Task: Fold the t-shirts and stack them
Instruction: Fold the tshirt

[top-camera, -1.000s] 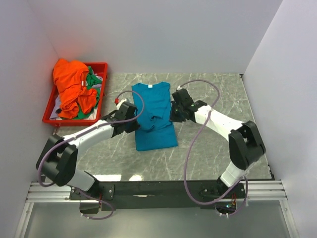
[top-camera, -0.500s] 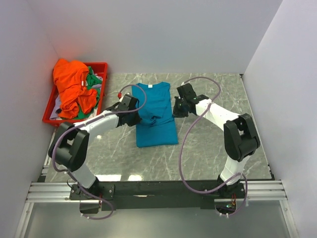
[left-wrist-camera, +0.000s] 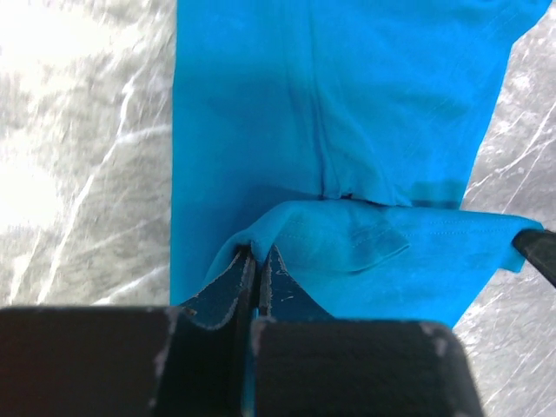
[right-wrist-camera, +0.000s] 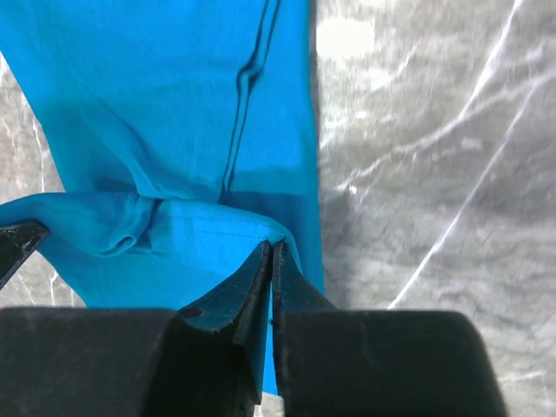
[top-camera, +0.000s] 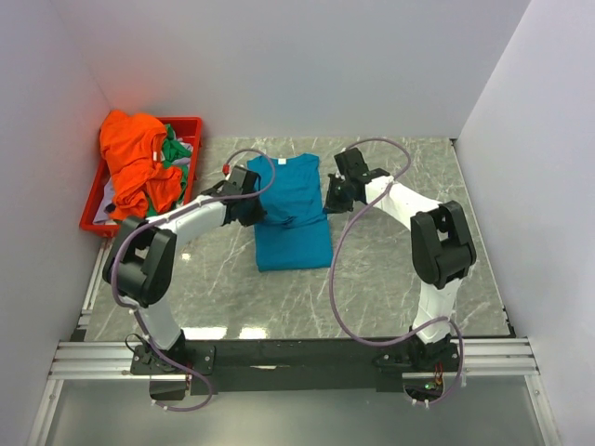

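Both of your arms are committed to the teal-blue t-shirt [top-camera: 293, 237], which lies flat on the marble table [top-camera: 223, 288], midway between its left and right edges and closer to the far edge than the near one. The left gripper [left-wrist-camera: 258, 261] is clamped on the shirt's left edge and the right gripper [right-wrist-camera: 271, 252] on its right edge. Each pinches a thin doubled corner of cloth. A raised flap runs between them, and its stitched edge looks like a hem.

To do this fold well:
- Carry both corners together and at one height, or the flap will skew and the crease will run crooked.
- Hold a light tension across the flap. The left wrist view shows a slack pucker near the middle, and that will set as a wrinkle if you lay it down loose.
- Lift only enough to clear the layer beneath, so you do not drag the whole shirt along the table.
- Set the flap square to the shirt's side edges, then release both corners together.

The orange t-shirt [top-camera: 130, 149] and green t-shirt [top-camera: 175, 153] wait heaped in the red tray [top-camera: 191, 125] at the table's far left corner. So leave room for a stack.
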{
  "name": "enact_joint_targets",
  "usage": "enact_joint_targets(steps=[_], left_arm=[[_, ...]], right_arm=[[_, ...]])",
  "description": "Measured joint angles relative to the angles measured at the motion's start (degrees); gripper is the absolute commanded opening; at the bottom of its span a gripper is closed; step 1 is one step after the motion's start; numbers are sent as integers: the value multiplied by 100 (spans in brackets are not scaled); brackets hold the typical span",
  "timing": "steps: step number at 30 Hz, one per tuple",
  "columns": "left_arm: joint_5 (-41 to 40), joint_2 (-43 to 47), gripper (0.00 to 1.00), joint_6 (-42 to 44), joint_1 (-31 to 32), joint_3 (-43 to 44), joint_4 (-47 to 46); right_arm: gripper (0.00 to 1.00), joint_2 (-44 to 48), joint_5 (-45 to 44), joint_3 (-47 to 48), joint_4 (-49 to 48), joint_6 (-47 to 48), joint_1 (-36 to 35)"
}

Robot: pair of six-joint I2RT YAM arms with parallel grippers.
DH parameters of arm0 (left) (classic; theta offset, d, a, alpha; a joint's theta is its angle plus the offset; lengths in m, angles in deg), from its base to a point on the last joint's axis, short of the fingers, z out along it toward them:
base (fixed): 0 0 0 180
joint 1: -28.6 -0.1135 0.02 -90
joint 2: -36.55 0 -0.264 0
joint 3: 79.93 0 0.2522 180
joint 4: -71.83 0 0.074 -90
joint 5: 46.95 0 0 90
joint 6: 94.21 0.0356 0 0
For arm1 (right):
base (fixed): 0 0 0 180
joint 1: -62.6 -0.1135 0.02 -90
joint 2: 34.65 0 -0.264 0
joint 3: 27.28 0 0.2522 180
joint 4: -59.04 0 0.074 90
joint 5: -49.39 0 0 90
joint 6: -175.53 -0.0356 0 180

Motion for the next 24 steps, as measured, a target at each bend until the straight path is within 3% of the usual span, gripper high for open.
enact_joint_targets(steps=[2,5,6,9,12,18,24], left_arm=[[7,-68,24,79,-20,109,7],[22,-127,42,127,-55,229,17],[24,-144,54,157,-70,275,46],[13,-170,59,245,-129,415,131],[2,-107,53,240,-166,424,138],[63,334,26,170,-142,63,35],[116,549,11,17,192,-404,-173]], right_arm=[[19,-98,57,118,9,39,55],[35,-205,127,297,72,107,140],[38,-219,136,363,107,127,170],[43,-225,129,608,229,227,221],[42,-186,74,675,221,302,232],[31,319,20,-63,50,321,140],[28,496,-114,-522,-146,302,-474]])
